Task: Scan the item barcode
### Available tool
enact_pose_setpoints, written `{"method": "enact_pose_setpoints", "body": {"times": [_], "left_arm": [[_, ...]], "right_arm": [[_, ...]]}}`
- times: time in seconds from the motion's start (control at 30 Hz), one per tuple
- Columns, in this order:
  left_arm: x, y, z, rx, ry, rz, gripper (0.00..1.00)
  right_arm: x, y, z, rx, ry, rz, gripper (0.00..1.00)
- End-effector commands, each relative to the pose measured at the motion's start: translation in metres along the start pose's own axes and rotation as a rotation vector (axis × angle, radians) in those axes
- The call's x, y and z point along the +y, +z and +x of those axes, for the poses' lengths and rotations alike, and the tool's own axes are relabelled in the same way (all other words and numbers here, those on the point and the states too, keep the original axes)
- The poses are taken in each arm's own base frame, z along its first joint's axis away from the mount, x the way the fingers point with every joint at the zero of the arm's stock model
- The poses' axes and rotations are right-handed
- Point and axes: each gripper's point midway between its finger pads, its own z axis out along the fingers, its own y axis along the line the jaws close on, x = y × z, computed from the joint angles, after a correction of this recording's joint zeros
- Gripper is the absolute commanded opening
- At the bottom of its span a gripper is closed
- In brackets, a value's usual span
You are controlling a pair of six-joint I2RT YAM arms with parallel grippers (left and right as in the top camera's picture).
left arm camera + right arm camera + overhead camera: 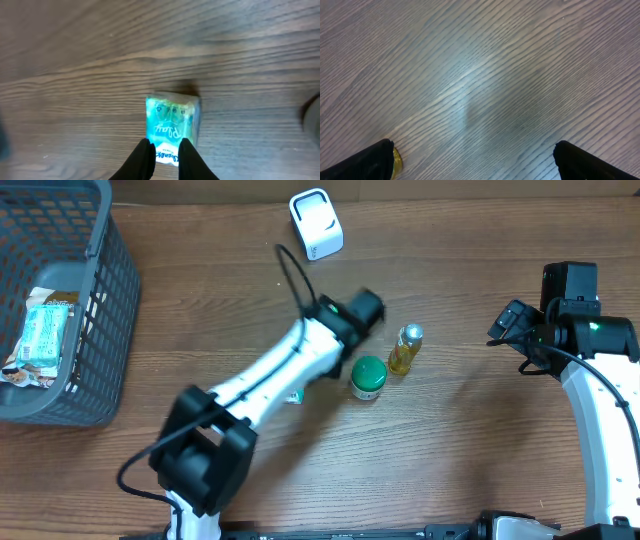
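The item is a small teal and white packet (169, 125) with printed lettering. In the left wrist view my left gripper (165, 148) is nearly shut above its near edge, and the foil shows between the two black fingertips. The packet rests on the wood. From overhead, only a teal corner of the packet (295, 396) peeks out under the left arm (300, 360). A white scanner (316, 223) stands at the back of the table. My right gripper (480, 161) is wide open over bare wood at the right (510, 325).
A green-lidded jar (368, 377) and a small yellow bottle (406, 348) stand just right of the left arm. The bottle's edge (396, 160) shows beside the right wrist view's left finger. A grey basket (100, 300) holding a packet (45, 330) fills the left side.
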Motion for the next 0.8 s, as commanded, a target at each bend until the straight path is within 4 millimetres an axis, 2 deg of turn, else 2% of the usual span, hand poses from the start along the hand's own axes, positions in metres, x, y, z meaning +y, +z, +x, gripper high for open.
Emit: {"method": "enact_pose_setpoints", "body": {"times": [0.0, 0.1, 0.13, 0.3, 0.47, 0.7, 0.77], "left_arm": [[-0.009, -0.002, 0.010, 0.115, 0.092, 0.274, 0.16], [-0.002, 0.008, 0.017, 0.177, 0.067, 0.378, 0.17], [0.002, 0.013, 0.019, 0.192, 0.043, 0.392, 0.20], [0.015, 0.042, 0.033, 0.241, -0.021, 0.411, 0.20], [0.003, 0.056, 0.045, 0.244, 0.016, 0.469, 0.23], [-0.001, 0.075, 0.051, 0.226, 0.011, 0.470, 0.27], [-0.003, 0.080, 0.054, 0.221, 0.013, 0.471, 0.25]], "right_arm": [[0.000, -0.002, -0.004, -0.013, 0.011, 0.000, 1.00], [0.000, -0.002, -0.004, -0.013, 0.011, 0.000, 1.00], [0.000, -0.002, -0.004, -0.013, 0.011, 0.000, 1.00], [0.000, -0.002, -0.004, -0.013, 0.011, 0.000, 1.00], [0.000, -0.002, -0.004, -0.013, 0.011, 0.000, 1.00], [0.000, -0.002, -0.004, -0.013, 0.011, 0.000, 1.00], [0.000, -0.002, -0.004, -0.013, 0.011, 0.000, 1.00]]}}
